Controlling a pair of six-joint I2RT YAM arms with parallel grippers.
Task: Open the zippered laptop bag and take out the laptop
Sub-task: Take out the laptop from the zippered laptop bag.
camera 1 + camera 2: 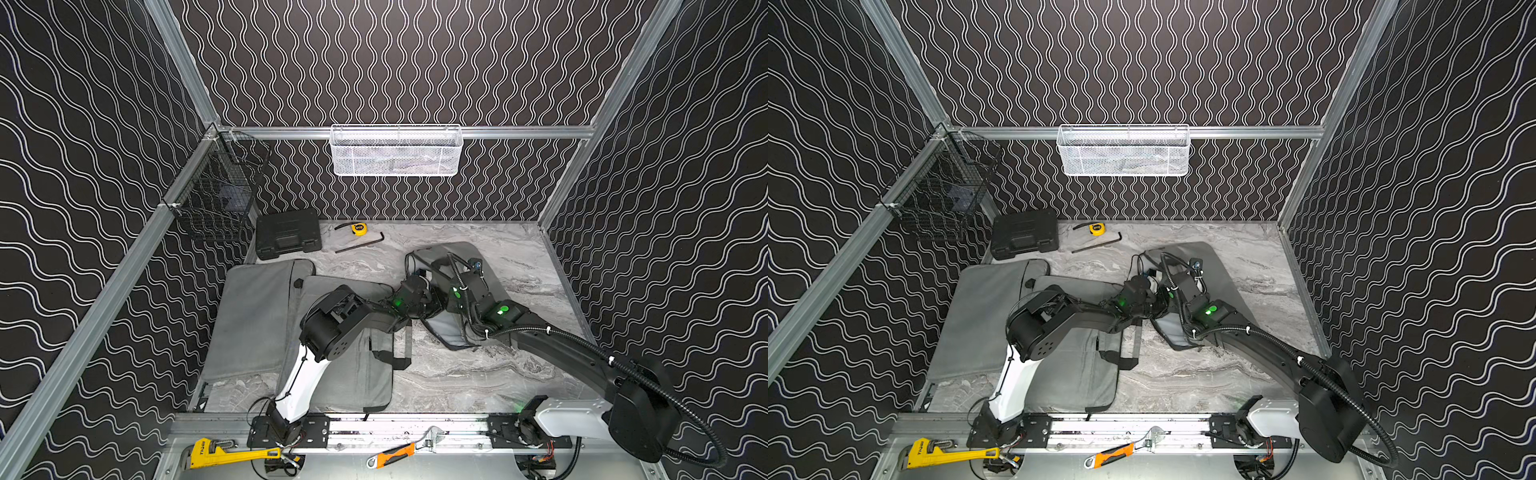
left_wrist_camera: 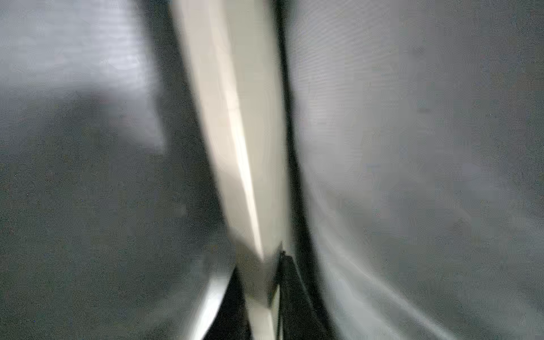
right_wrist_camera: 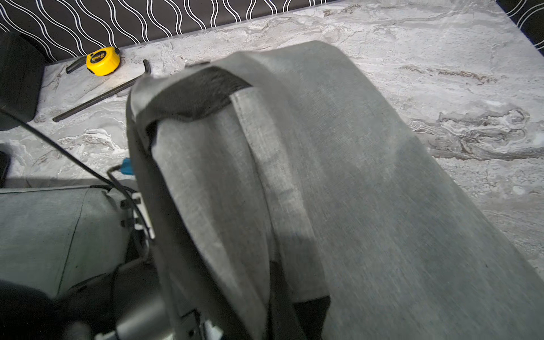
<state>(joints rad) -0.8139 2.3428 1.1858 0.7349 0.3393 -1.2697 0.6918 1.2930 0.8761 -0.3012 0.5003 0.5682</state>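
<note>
**Desk:** Where is the bag?

**Photographer:** The grey laptop bag [image 1: 444, 330] lies right of centre on the marble-patterned table [image 1: 457, 374]. One side is raised off the surface, and both arms meet over it.

**Desk:** And the grippers?

**Photographer:** The right gripper [image 1: 463, 278] is pressed together on the bag's grey fabric, which rises toward its wrist camera and fills most of that view. The left gripper [image 1: 435, 302] sits against the bag's near-left edge. Its fingers are hidden in both top views. Its wrist view is a blur of grey cloth around a pale strip [image 2: 235, 132], so I cannot tell whether it is spread or pinching.

**Desk:** What else is in frame?

**Photographer:** A second grey bag [image 1: 249, 316] lies at the far left. A third grey bag [image 1: 357, 374] sits beneath the left arm, and their edges overlap. At the back are a black case [image 1: 289, 239], a yellow tape measure [image 1: 358, 228] and a hex key [image 1: 361, 244], well apart from both grippers.
</note>
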